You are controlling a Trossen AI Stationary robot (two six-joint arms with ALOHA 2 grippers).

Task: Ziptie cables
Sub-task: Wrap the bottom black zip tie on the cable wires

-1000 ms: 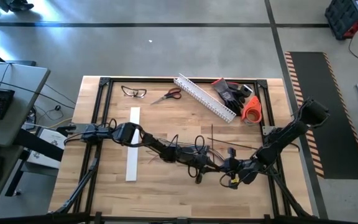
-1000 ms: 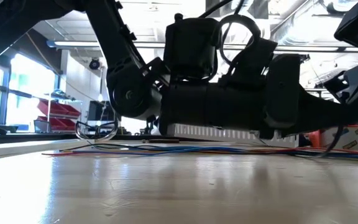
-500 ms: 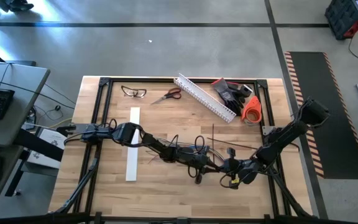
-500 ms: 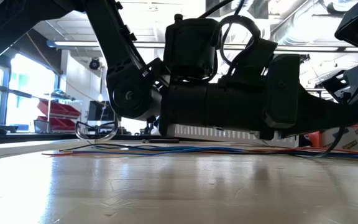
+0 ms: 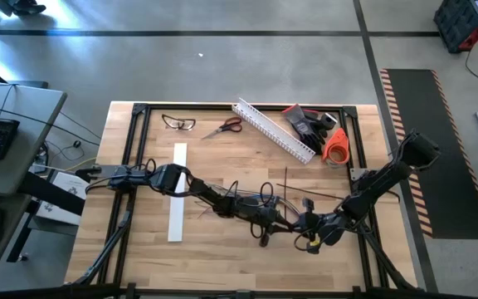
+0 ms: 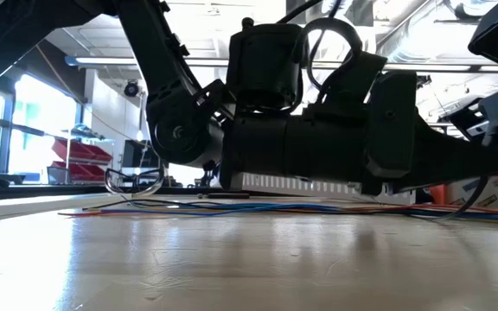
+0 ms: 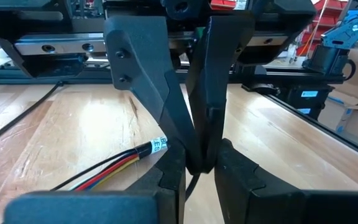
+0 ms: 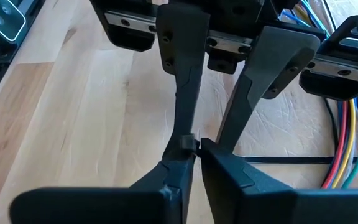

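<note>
My left fingers (image 7: 199, 165) pinch a ziptie (image 7: 196, 177); my right fingers (image 8: 194, 146) nip its tip, barely parted. I should thread slowly, keeping cables (image 5: 251, 202) bundled.

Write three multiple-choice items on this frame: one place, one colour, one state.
1. The left gripper and right gripper are: A close together over the table; B far apart at opposite corners; C both folded back off it.
2. The handles of the scissors are: A green; B red; C white.
3. The cables are: A packed in a box; B hanging off the edge; C lying on the table.

Key: A, the high view shows both arms meeting over the wood; B, red shows at one end of the blades; C, the low view shows them flat on the surface.
</note>
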